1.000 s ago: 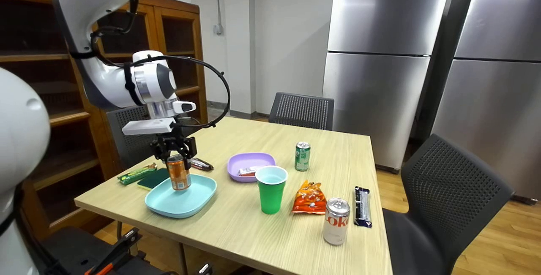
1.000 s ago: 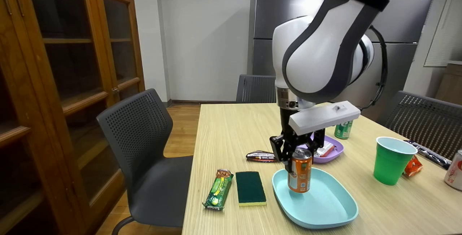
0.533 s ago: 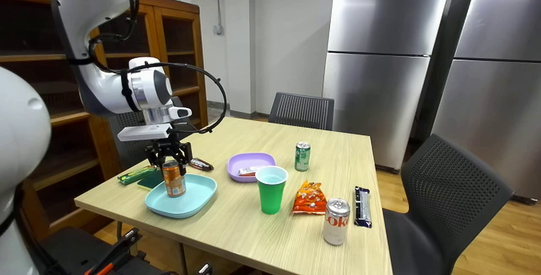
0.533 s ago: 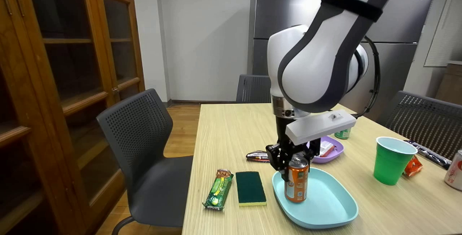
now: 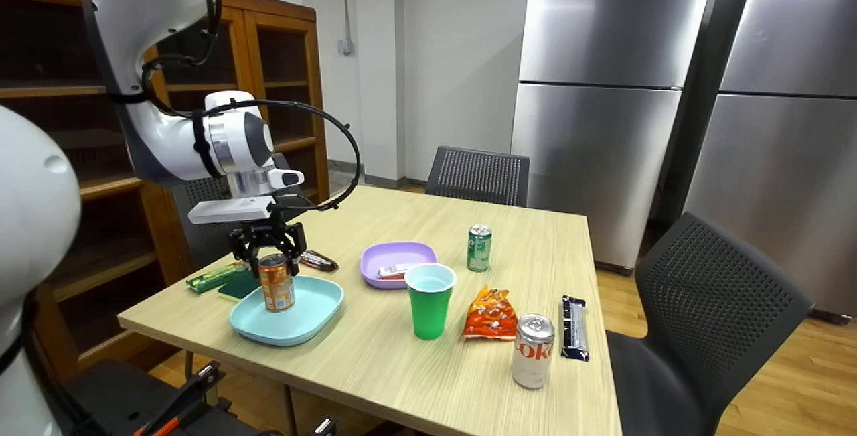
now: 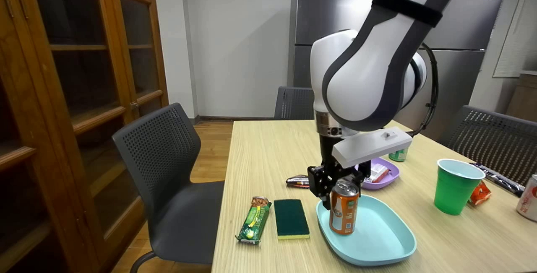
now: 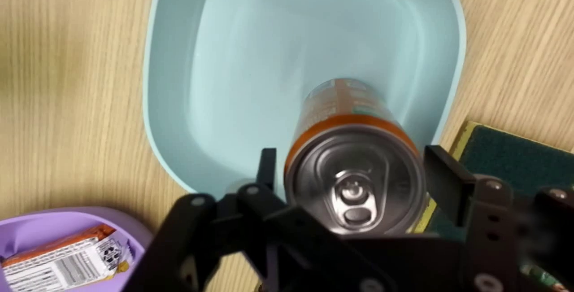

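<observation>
Gripper (image 7: 351, 162) sits wide around an orange metal can (image 6: 343, 214) in the light-blue plastic tray (image 6: 386, 239), brand's too blurry; white metal can (image 5: 533, 366) well off that says "oke". Orange one's long axis runs vertical, pull tab (image 7: 355, 201) up.

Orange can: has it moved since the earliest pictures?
Yes: judged against the unmoved blue tray, the orange can is now lower and slightly nearer the sponge in both exterior views.

Blue tray (image 7: 278, 54) in every view: wrist closest, seemingly overhead; exteriors oblique.
</observation>
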`<state>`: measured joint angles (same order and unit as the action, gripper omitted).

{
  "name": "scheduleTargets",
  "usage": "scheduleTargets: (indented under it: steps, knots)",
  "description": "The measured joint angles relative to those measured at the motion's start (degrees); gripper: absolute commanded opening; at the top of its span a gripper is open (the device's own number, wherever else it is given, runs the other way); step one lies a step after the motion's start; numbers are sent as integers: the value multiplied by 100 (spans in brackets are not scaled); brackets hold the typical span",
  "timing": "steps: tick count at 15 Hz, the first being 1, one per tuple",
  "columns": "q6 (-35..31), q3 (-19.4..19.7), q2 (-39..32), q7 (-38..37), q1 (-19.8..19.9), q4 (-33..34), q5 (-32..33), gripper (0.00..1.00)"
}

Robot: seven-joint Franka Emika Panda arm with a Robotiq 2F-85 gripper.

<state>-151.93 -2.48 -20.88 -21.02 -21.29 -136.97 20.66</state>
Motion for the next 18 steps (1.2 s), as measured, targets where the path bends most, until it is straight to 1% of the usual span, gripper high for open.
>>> scheduleTargets:
  steps: [6, 11, 14, 18]
  knots:
    - [-122, 135, 208, 0, 19, 129, 1, 100]
    - [-122, 332, 224, -26, 39, 450, 1, 100]
    - [-104, 378, 141, -125, 68, 694, -47, 100]
    - [-46, 408, -166, -303, 79, 1124, -170, 100]
